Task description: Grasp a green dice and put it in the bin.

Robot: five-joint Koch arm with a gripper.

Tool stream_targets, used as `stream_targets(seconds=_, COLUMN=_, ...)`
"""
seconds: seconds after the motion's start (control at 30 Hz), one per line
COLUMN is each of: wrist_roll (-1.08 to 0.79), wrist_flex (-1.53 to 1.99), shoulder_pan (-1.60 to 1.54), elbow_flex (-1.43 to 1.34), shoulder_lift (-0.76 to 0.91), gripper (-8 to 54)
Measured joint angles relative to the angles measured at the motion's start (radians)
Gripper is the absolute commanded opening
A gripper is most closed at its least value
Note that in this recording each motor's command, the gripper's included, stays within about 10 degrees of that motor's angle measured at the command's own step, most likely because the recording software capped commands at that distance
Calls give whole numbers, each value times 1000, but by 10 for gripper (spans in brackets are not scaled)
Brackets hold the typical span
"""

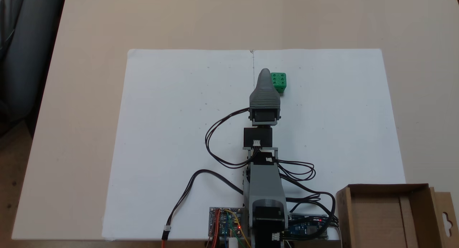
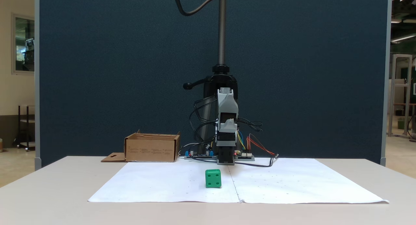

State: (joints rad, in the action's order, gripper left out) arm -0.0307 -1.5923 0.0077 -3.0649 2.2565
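Note:
The green dice (image 1: 278, 82) (image 2: 213, 178) rests on the white paper, a little right of the sheets' centre seam in a fixed view (image 1: 278, 82). My gripper (image 1: 264, 75) (image 2: 226, 91) looks like a grey tapered finger that lines up just left of the dice from above. From the front it is raised well above the table and apart from the dice. Its jaws are part open. The bin (image 1: 387, 187) (image 2: 151, 150), a shallow brown cardboard box, stands beside the arm's base with nothing showing inside.
White paper sheets (image 1: 179, 133) cover the beige table. Circuit boards (image 1: 226, 221) and looping black cables (image 1: 215, 147) lie around the arm's base. The bin's flap (image 1: 446, 219) sticks out sideways. A dark partition (image 2: 97, 72) stands behind the table.

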Motion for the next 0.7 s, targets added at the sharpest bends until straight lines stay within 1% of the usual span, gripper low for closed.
stream_targets(seconds=0.03, wrist_roll=0, wrist_flex=17, shoulder_pan=8, elbow_flex=0, shoulder_lift=0, gripper=453)
stream_targets(seconds=0.07, wrist_roll=0, wrist_flex=112, shoulder_pan=14, elbow_flex=0, shoulder_lift=2, gripper=453)
stream_targets(seconds=0.13, wrist_roll=0, wrist_flex=153, shoulder_pan=17, elbow_flex=0, shoulder_lift=2, gripper=453)
stream_targets(seconds=0.7, wrist_roll=0, wrist_flex=153, shoulder_pan=15, elbow_flex=0, shoulder_lift=0, gripper=453)
